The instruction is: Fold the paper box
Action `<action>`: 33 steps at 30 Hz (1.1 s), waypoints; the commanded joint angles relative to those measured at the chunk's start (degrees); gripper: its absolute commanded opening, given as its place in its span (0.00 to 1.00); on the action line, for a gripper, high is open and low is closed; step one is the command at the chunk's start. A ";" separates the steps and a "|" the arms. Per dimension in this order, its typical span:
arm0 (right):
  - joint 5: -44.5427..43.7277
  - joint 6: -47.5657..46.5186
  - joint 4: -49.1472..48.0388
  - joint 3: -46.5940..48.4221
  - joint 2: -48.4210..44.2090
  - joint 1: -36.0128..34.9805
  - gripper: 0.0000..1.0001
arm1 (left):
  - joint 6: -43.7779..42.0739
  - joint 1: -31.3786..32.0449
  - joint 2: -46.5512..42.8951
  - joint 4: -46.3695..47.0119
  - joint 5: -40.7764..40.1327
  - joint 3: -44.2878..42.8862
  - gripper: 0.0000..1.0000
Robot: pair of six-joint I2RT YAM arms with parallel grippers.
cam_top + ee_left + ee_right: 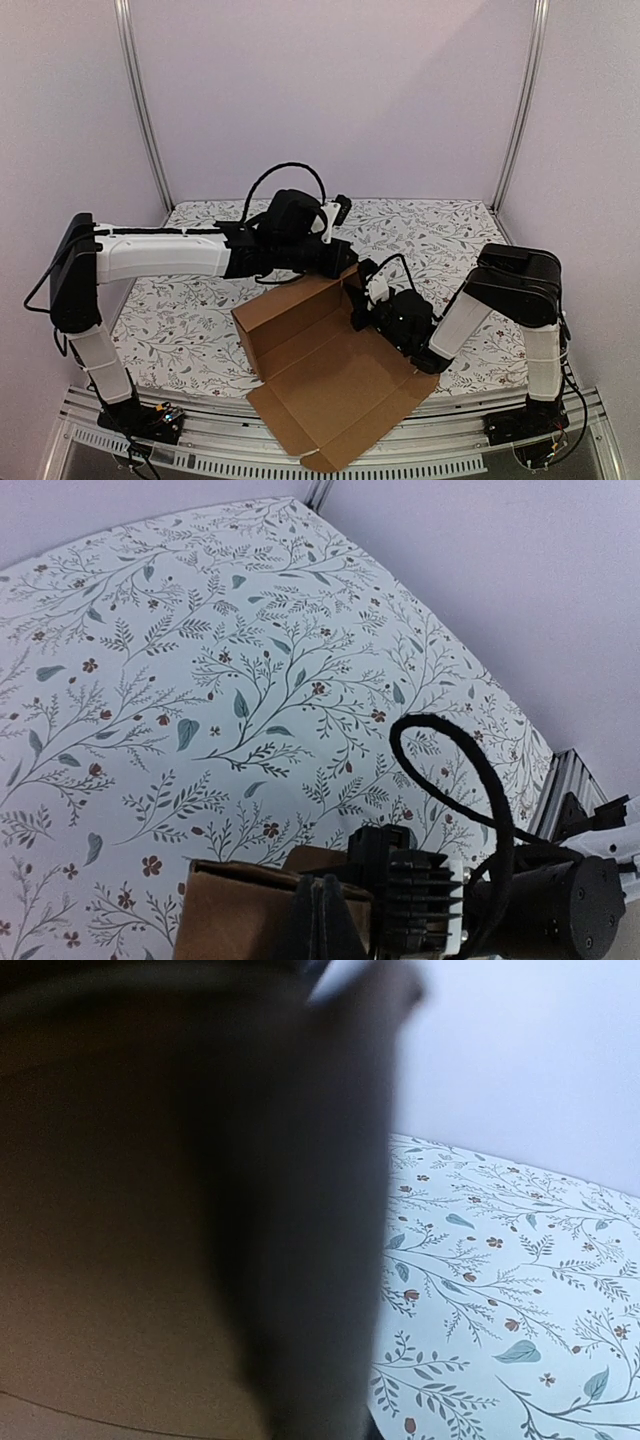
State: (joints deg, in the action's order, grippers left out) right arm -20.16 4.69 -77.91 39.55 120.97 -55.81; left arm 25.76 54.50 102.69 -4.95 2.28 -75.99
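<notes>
The paper box (pixel 320 370) lies half folded in the middle of the table. Its far walls stand up and a wide flap reaches the near edge. My left gripper (pixel 343 262) is at the box's far right corner. In the left wrist view it (pixel 325 910) is shut, its fingers pressed together right in front of a raised brown wall (pixel 235 915). My right gripper (pixel 361 298) is against the box's right wall, just below the left one. The right wrist view is filled with blurred brown cardboard (pixel 90 1260) and a dark blurred shape (pixel 300 1210), so its fingertips are not distinct there.
A floral cloth (pixel 190 320) covers the table, with plain walls and metal posts (pixel 140 100) at the back corners. The right arm's black wrist (pixel 425 895) and its looping cable (pixel 445 735) sit close beside my left fingers. The box flap overhangs the near rail (pixel 330 455).
</notes>
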 commanded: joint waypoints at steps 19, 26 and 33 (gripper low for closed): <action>-1.37 1.32 -2.60 1.76 4.09 0.41 0.00 | 0.18 0.43 1.03 -10.34 -1.33 3.99 0.00; -1.67 0.54 -2.60 1.58 1.77 0.39 0.17 | 0.47 0.43 0.95 -10.25 -1.29 4.18 0.00; -1.81 -1.31 -2.60 1.49 -1.86 0.40 0.19 | 0.52 0.43 0.77 -10.21 -1.35 4.44 0.00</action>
State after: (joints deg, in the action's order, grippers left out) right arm -21.08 4.97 -78.17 40.58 122.78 -55.79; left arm 26.15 54.50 101.80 -4.60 0.62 -75.02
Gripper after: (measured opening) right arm 0.187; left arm 0.005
